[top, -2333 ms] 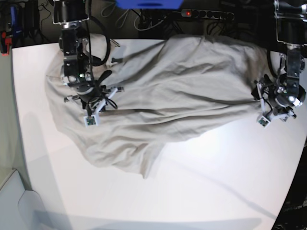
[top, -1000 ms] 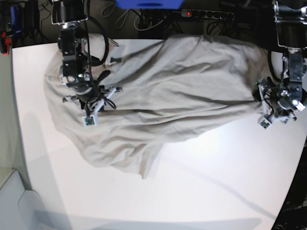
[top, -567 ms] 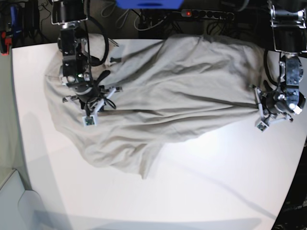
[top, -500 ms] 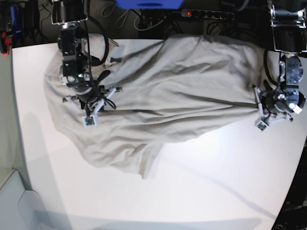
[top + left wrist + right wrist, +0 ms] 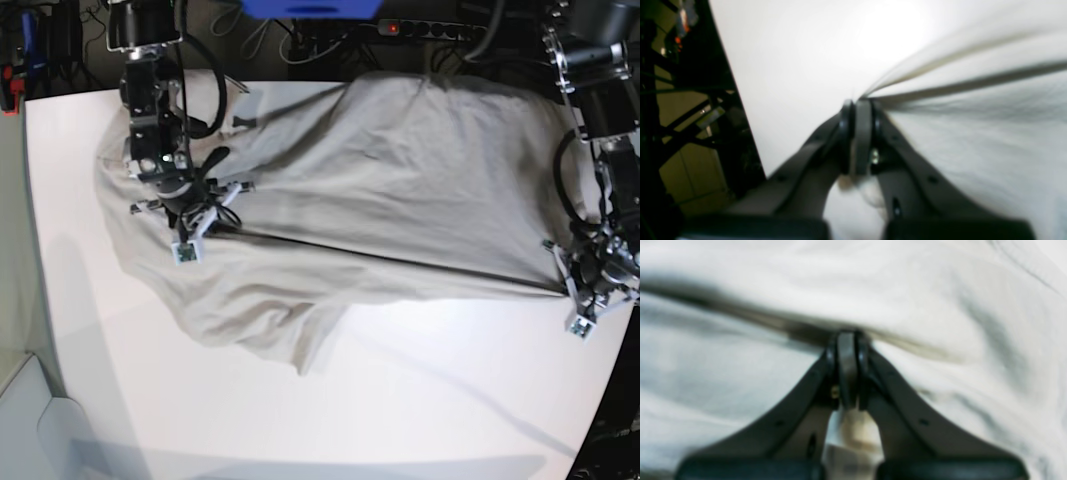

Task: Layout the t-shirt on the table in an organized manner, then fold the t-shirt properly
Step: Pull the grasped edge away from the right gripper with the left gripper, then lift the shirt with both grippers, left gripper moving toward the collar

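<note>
- We count 1 t-shirt (image 5: 380,190), 1 table (image 5: 330,410), 2 grippers.
- The t-shirt lies spread across the far half of the table in the base view, body wrinkled, with a bunched flap hanging toward the near side at the view's left-centre; part of the far edge looks to run off the table's back.
- Left gripper (image 5: 590,290), on the base view's right: jaws together, clamped on the t-shirt's edge near the table's right side. In the left wrist view the left gripper (image 5: 858,113) pinches a corner, and taut creases run away from the pinch.
- Right gripper (image 5: 195,215), on the base view's left: jaws together, clamped on a fold of the t-shirt. The right wrist view shows the right gripper (image 5: 847,350) with cloth gathered between the pads.
- A straight tension line runs between the 2 grip points across the cloth.
- Handling, our judgement: light, soft, limp cotton; no stiffness, it sags and drags wherever unsupported. Not fragile or slippery, though a thin pinch could slide out under a hard pull.
- Best holds, we think: seamed edges and corners (hem, shoulders), 1 per gripper, pulled apart evenly to flatten.
</note>
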{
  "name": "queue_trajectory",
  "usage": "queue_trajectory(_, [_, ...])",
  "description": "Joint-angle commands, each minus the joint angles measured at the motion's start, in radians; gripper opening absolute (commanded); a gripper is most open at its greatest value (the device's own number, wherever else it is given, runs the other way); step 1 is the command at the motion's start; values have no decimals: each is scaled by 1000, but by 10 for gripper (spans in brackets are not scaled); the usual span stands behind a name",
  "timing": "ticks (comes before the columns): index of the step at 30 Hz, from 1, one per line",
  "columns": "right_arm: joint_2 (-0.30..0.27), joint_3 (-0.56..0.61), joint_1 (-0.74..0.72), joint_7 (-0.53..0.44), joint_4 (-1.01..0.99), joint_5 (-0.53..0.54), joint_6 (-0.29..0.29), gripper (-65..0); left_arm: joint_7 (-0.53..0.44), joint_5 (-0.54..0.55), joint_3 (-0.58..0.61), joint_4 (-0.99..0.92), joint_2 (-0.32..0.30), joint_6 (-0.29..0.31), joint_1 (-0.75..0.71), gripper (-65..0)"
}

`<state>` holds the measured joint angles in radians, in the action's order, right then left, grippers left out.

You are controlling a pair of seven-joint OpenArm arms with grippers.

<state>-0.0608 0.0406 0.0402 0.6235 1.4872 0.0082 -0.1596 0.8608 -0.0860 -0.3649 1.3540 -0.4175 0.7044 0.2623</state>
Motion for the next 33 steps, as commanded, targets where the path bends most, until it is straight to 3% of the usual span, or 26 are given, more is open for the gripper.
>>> queue_trajectory(1, [-4, -3, -7, 11, 8, -7, 4, -650, -1, -22, -9, -3, -22, -10, 38, -648])
queue_trajectory(6, [-4, -3, -7, 11, 8, -7, 4, -650, -2, -18, -9, -83, -22, -10, 85, -640])
queue_trajectory(10, [-4, -3, -6, 9, 8, -7, 4, -650, -2, -22, -9, -91, -21, -10, 85, -585])
queue_trajectory(18, [-4, -3, -7, 11, 8, -7, 4, -650, 8, -16, -12, -75, -31, -6, 55, -257])
queue_trajectory(21, [-4, -3, -7, 11, 11, -7, 4, -650, 19, -14, -36, -5, -24, -6, 35, -162])
queue_trajectory(23, [-4, -3, -9, 11, 17, -7, 4, -650, 58, 5, -69, 75, -13, -6, -2, -142])
queue_trajectory(28, [-4, -3, -7, 14, 82, -7, 4, -650, 189, 199, -130, 270, 47, -6, -84, -142])
queue_trajectory(33, [-4, -3, 0, 16, 154, -7, 4, -650, 272, 375, -131, 394, 179, -6, -192, -143])
